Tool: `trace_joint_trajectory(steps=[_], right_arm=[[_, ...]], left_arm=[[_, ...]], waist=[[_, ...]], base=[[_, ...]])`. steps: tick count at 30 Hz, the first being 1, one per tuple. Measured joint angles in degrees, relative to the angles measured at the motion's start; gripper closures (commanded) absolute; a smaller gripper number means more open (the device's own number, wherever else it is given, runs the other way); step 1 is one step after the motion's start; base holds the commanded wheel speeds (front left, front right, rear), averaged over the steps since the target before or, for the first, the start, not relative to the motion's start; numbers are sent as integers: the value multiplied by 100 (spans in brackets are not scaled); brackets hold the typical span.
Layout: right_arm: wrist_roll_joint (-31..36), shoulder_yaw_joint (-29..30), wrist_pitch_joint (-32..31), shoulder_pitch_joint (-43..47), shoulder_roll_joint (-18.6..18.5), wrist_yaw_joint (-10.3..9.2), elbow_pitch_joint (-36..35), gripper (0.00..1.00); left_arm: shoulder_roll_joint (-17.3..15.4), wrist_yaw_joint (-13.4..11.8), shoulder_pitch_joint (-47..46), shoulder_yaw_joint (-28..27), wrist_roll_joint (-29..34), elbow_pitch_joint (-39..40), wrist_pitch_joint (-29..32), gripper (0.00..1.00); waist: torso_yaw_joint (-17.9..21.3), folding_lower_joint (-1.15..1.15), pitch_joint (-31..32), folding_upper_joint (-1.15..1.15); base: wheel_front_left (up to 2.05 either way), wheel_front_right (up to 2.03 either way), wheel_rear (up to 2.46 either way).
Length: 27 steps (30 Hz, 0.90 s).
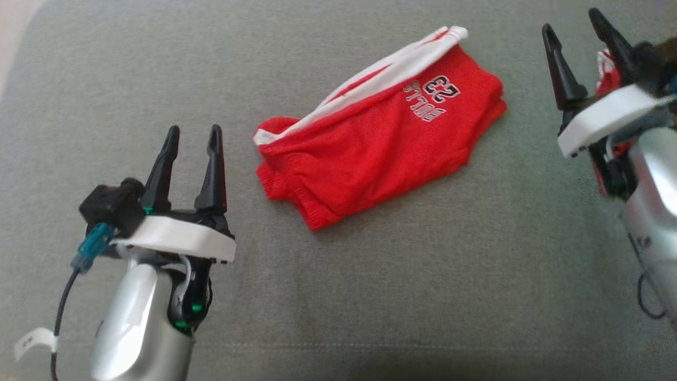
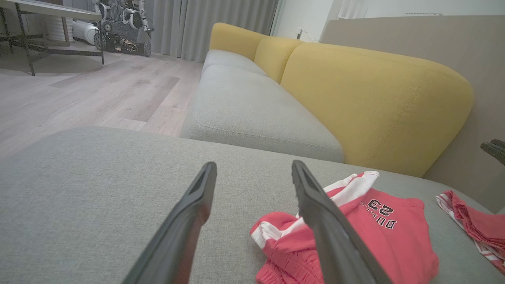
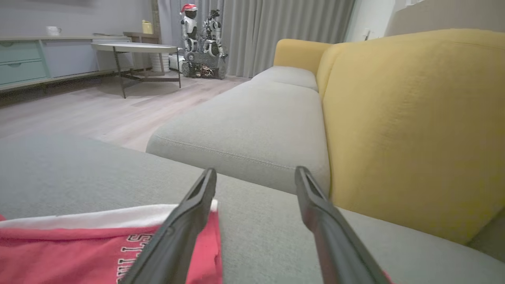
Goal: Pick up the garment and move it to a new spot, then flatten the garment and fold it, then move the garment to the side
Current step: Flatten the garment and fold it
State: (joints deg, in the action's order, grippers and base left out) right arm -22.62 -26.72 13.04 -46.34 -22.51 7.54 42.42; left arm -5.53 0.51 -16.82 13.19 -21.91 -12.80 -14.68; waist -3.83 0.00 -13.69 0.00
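The left gripper (image 1: 194, 129), spread wide, sits just left of the red and white cloth shorts (image 1: 381, 143) on the grey sofa cushion (image 1: 423, 296). They slant up toward the right gripper (image 1: 571, 21), spread too, maybe a bit farther off.

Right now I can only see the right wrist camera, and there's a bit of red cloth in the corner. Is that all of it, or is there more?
Observer: There's more. The head view shows the whole red garment lying folded over on the grey cushion, with the number 23 printed on it.
Operator: Where's my other hand?
Observer: The left hand is on the garment's left in the head view, open and not touching it.
Operator: Is anything else red around?
Observer: Yes. The left wrist view shows a second red-and-white cloth lying apart from the garment, further right in that view.
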Motion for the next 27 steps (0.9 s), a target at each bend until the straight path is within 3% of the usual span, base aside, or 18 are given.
trace_joint_trajectory(steps=[6,11,19,27], right_arm=[[1210,1341,75,1296,594,0,-917,0],[2065,2027,38,2364,1069,0,-1789,0],[2312,2643,-298,3478,1734,0,-2686,0],[2301,2686,-521,3545,1841,0,-2864,0]], left_arm=[[221,110,510,-278,333,162,-1,0],[255,204,918,-314,556,201,-1,0],[282,188,1173,-409,584,348,-1,0],[282,101,1175,-332,560,347,-1,0]], waist=[[213,0,177,0],[332,0,385,0],[507,0,463,0],[456,0,473,0]], base=[[0,0,0],[0,0,0],[0,0,0],[0,0,0]])
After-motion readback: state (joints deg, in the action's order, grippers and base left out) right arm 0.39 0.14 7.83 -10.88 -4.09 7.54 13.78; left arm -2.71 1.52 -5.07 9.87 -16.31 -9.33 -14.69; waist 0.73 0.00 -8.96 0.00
